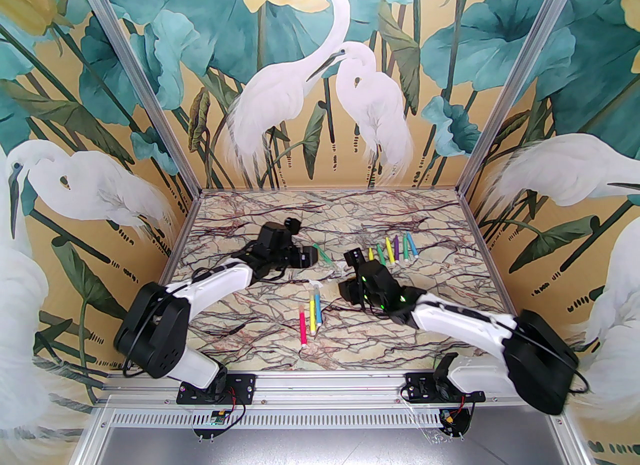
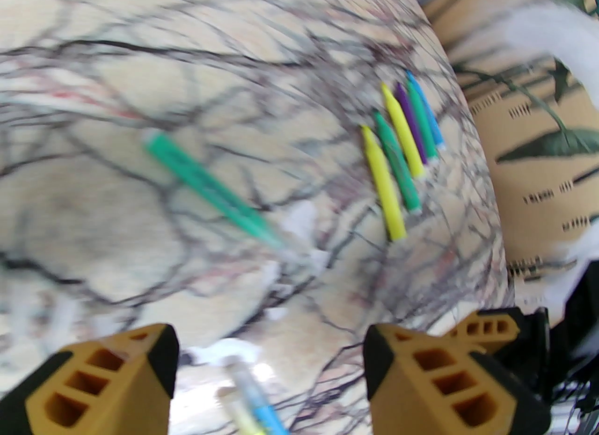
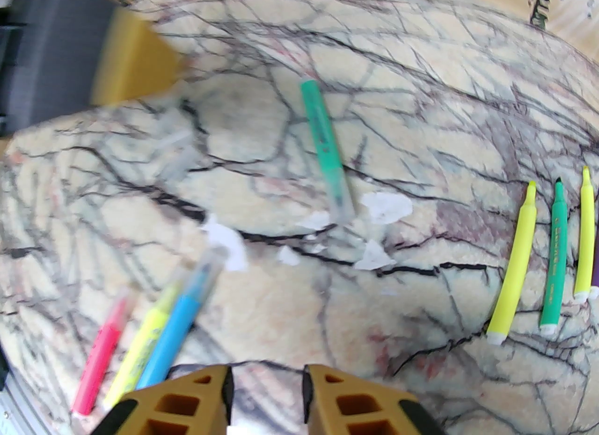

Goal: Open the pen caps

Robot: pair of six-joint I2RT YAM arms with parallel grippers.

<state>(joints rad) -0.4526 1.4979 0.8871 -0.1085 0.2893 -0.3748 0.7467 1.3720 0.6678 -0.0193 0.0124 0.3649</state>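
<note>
Ochre two-finger left claw (image 2: 269,349): spread wide, empty.
Ochre right claw (image 3: 266,377): narrow gap, empty too.
Clear plastic cap (image 3: 343,201): on its marker, lying between both claws.
Green marker barrel (image 3: 320,129): I'd clamp this, then pull the cap straight off.

Readable text: none could be made out anywhere.
Green pen in the right-hand row (image 3: 553,260): a line of dark print ran along its barrel, too small to read.
Lone green pen at mid-table (image 3: 325,143): dark print marks ran along the barrel, smeared by blur and not legible.
Pen caps (image 3: 344,201): clear plastic; any marking on them was too blurred to tell.
Pens seen from above (image 1: 390,251): too small for any lettering to be read.
</note>
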